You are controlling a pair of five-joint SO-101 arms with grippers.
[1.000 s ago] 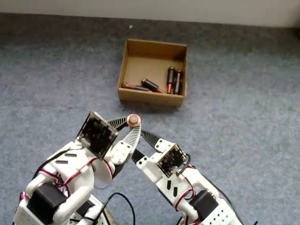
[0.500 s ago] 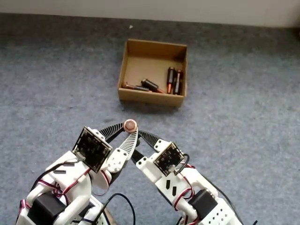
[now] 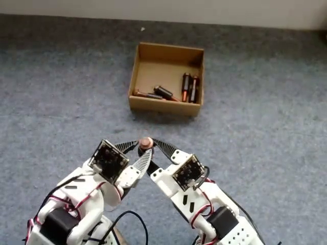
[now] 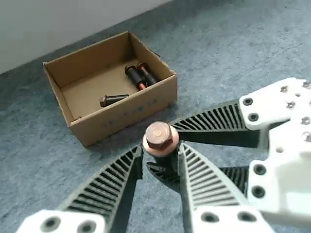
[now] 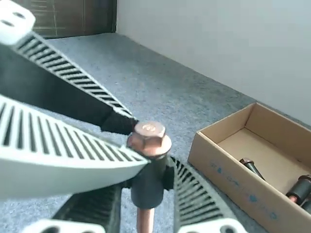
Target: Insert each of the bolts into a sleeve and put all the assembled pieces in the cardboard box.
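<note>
Grey carpet (image 3: 265, 127) covers the whole work surface. A pale wall (image 3: 163, 7) strip runs along its far edge.

Left arm (image 3: 76, 204) and right arm (image 3: 214, 209), white with black motors, stand side by side at the near edge and lean in towards each other. Their tips meet at one spot.

Cardboard box (image 3: 163, 107): open top, sitting flat on the carpet beyond the arms. It lies apart from the meeting point, with its near wall facing it.

Left hand (image 4: 159, 150): partly open and opening. Its two ribbed fingers (image 4: 116, 182) are letting go of the bolt, one on each side.

Right hand (image 5: 146, 191): nearly closed. Its fingers (image 5: 194, 199) press on either side of the sleeve, lower down than the left hand's fingers.

Assembled pieces (image 3: 190, 88) in the box: four, as best I can count. Two lie side by side against one side wall. Two more lie along the near wall, one about midway and one towards the opposite corner.

Sleeve (image 5: 147, 179): dark, short and upright, held clear above the carpet between the two hands.

Bolt (image 4: 158, 137): copper-coloured and upright, seated through the sleeve. The hex head and flange sit on top of the sleeve and the shank end pokes out below. It is held in the air on the near side of the box, not over it.
</note>
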